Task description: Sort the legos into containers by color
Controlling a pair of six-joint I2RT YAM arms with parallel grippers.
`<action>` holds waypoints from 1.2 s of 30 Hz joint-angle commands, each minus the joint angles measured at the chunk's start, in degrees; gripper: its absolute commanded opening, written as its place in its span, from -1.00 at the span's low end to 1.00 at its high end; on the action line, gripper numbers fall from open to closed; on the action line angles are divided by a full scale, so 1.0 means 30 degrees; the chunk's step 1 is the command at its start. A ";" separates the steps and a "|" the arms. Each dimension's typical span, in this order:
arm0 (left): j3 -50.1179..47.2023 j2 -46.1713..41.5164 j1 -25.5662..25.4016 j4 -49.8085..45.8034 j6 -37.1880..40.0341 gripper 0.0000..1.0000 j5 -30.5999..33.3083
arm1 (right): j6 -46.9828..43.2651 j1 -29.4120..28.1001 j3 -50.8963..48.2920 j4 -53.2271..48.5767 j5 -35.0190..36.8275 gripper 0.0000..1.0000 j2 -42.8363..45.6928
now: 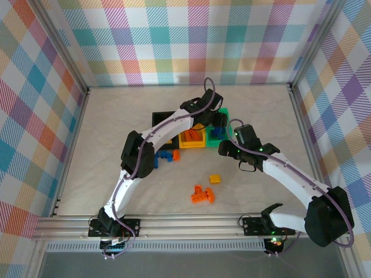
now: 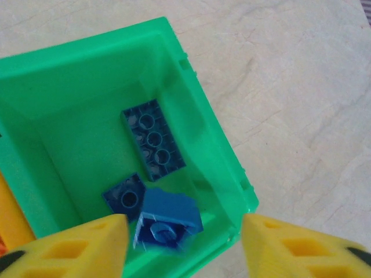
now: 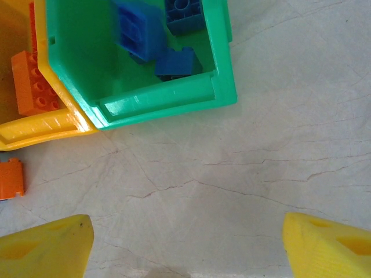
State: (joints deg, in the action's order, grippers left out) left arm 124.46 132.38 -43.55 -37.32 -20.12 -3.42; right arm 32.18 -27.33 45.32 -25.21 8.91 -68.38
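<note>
My left gripper [image 2: 182, 246] hangs open over the green container [image 2: 87, 43]. A blurred blue lego [image 2: 168, 220] sits loose between and below its yellow fingers [image 2: 75, 243], touching neither. Two darker blue legos [image 2: 153, 139] lie on the bin floor. In the top view the left gripper [image 1: 213, 119] is above the green container [image 1: 215, 140], the rightmost of the row. My right gripper [image 3: 185, 249] is open over bare table just in front of the green container [image 3: 168, 98], with nothing between its fingers. The blurred blue lego [image 3: 139, 32] shows here too.
The yellow-orange container [image 1: 191, 143] holds orange legos [image 3: 32, 81]; the black container [image 1: 157, 119] stands at the left. Loose on the table: blue legos [image 1: 165, 156], orange legos [image 1: 203, 195], a yellow lego [image 1: 215, 178], and an orange one [image 3: 11, 178].
</note>
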 commanded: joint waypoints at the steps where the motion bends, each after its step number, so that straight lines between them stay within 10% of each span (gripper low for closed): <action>1: 0.0870 0.0100 0.0136 -0.1082 0.0032 0.34 -0.0035 | -0.0005 0.0109 -0.0104 -0.0298 -0.0108 0.70 0.0351; 9: -0.0220 -0.2155 0.0133 -0.0431 -0.0284 0.61 -0.0002 | -0.0302 0.0087 -0.0159 -0.0239 -0.1398 0.69 -0.0113; 17: -1.0509 -0.9866 0.0133 0.4256 -0.2003 0.99 0.0253 | 0.0725 -0.2344 -0.1111 -0.0657 -0.2569 0.66 -0.1528; 29: -2.4472 -2.1180 0.0133 0.5394 -0.4257 1.00 0.3105 | 0.2162 -0.5667 -0.1259 -0.0930 -0.2230 0.60 -0.4317; 36: -2.7890 -2.5006 0.0169 0.3847 -0.5699 1.00 0.5172 | 0.2248 -0.6125 -0.0788 -0.1174 -0.1921 0.25 -0.5478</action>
State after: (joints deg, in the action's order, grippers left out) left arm 42.96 60.55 -43.38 -23.73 -34.28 7.64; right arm 38.04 -45.17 41.78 -27.11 2.59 -83.92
